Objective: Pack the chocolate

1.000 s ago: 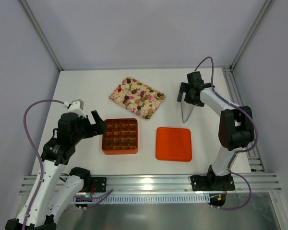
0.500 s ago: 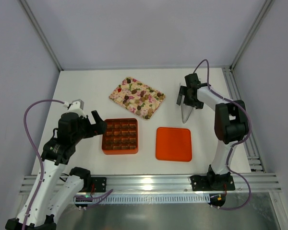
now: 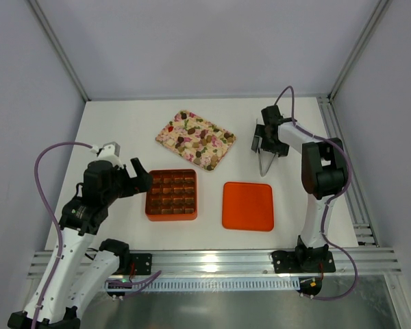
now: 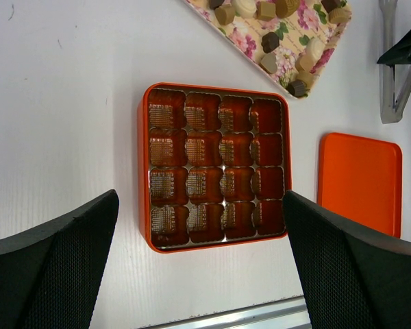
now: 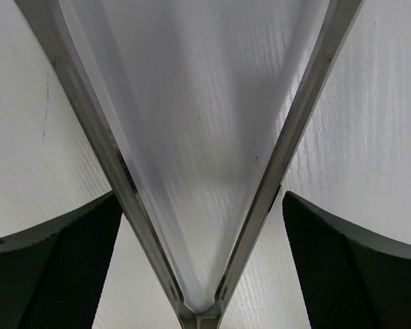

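- The chocolate (image 4: 270,42) lies loose on the floral tray (image 4: 243,38) at the far middle of the surface. None appears to be in the orange grid box (image 4: 143,171) yet.
- We judge each lump light, rigid and smooth, but easy to scuff or crush. It is best pinched gently across opposite sides with the tips of the metal tongs (image 3: 264,163).
- The left hand (image 3: 141,174) hovers wide open beside the box, holding nothing.
- The right hand (image 3: 266,145) is spread wide, straddling the tongs on the surface, with no grip made that we can see.
- We count one tray, one box with sixteen cells, one orange lid (image 3: 247,205) and one pair of tongs. There are well over a dozen lumps, too crowded to count exactly.
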### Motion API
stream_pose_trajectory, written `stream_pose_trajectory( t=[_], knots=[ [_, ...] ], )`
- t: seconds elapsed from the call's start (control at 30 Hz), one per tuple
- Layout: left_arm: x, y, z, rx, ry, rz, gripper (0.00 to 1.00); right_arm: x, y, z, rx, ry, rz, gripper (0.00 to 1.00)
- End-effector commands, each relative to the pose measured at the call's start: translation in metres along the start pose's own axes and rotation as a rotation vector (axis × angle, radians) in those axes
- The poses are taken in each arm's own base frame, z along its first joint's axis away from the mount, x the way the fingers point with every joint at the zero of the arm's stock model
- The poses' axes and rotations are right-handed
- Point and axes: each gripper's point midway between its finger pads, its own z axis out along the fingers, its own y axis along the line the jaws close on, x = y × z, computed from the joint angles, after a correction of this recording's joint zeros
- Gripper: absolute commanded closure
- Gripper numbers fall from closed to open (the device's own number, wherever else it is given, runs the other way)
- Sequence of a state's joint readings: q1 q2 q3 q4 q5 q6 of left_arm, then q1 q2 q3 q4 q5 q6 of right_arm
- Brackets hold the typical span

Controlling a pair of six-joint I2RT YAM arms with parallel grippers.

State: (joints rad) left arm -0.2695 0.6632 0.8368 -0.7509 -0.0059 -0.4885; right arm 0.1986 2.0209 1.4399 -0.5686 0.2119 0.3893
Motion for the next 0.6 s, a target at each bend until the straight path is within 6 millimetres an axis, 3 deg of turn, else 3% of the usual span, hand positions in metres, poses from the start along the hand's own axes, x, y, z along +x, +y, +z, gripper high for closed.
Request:
stream_pose_trajectory(
  t=[0.0, 0.33, 0.57],
  knots=[
    [-0.0102, -0.0034, 0.0018, 0.016, -0.039, 0.014, 0.00, -0.0132, -0.0002, -0.0024, 0.006, -0.023, -0.001, 0.04],
    [-0.0098, -0.0034, 0.0018, 0.016, -0.037, 0.014, 0.00, -0.0093, 0.0000, 0.0013, 0.012, 0.008, -0.011, 0.14],
    [-0.0101, -0.0033, 0.0022, 0.015, -0.038, 0.014, 0.00, -0.0057, 0.0024, 0.0044, -0.002, 0.031, -0.025, 0.34]
  ],
)
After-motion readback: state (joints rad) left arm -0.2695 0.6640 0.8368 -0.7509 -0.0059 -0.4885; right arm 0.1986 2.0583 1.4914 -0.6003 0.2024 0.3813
